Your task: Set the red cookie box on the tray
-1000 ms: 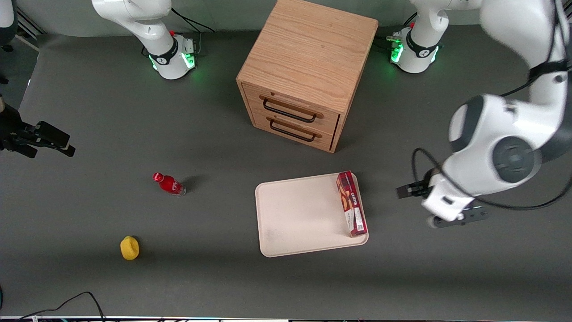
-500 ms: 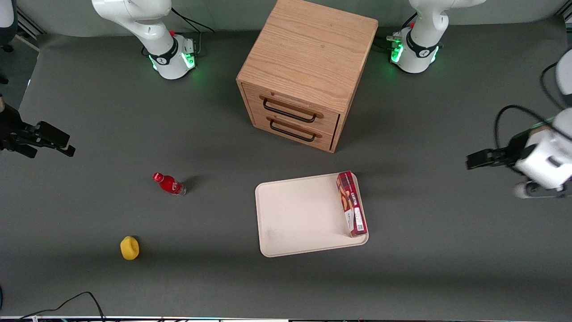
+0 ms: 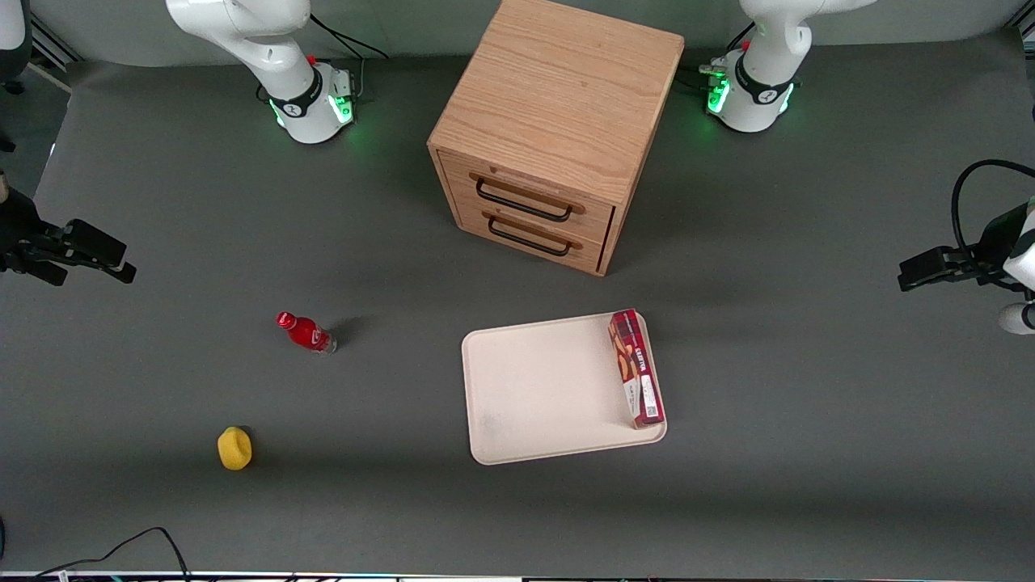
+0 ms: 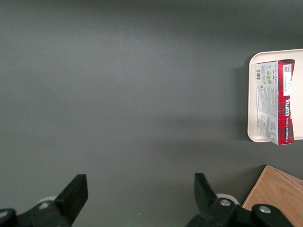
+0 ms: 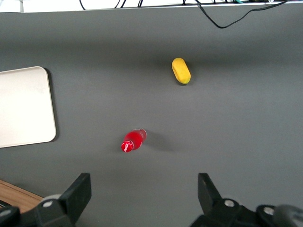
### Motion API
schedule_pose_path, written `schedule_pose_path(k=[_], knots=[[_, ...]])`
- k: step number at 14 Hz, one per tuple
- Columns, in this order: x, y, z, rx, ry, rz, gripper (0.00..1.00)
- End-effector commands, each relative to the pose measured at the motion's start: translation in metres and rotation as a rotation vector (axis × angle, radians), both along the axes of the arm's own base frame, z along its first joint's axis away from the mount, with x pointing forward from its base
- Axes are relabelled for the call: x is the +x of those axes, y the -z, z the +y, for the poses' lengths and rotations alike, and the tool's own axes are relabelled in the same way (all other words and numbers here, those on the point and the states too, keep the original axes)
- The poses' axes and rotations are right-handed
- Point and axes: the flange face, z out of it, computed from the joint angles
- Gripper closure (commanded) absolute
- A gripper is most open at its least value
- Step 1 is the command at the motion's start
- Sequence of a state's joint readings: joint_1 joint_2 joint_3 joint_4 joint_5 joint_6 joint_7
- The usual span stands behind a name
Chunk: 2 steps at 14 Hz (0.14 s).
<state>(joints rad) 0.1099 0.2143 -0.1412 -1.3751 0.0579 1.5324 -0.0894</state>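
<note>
One job appears finished as we are reading this scene: the long, narrow dark-red cardboard cookie box [image 3: 636, 369], printed with tan biscuits and carrying a white label panel, is standing on its long narrow side on the large cream-white rectangular tray [image 3: 538, 388], tucked against the low rim of the tray's short edge toward the working arm's end of the table, at centre-right of the front view. We are judging the placing done, with nothing visibly left but parking the arm. Our left gripper [image 4: 139, 198] is hovering over bare grey table at the right edge of the front view, well apart from the tray; its two black fingers [image 4: 75, 195] are standing widely spread and are gripping nothing. We are seeing the tray as smooth and matte, with rounded corners, much wider than the box. The box looks stiff and sharp-edged, its printed faces slightly glossy. The table covering is looking like a soft, even dark-grey mat. At upper centre a light oak-grain wooden cabinet [image 3: 556, 129] with two drawers and dark metal handles is standing. At centre-left a small glossy red bottle [image 3: 306, 332] is sitting, and at lower left a rounded yellow object [image 3: 234, 449].
</note>
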Motion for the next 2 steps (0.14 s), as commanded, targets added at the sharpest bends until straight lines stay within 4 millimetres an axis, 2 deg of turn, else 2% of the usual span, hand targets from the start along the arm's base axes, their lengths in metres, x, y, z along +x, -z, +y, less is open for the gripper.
schedule_pose_path(k=[1, 2], knots=[[0.0001, 0.0001, -0.0034, 0.010, 0.000, -0.007, 0.00], [0.0000, 0.0003, -0.0030, 0.013, 0.000, -0.006, 0.00]])
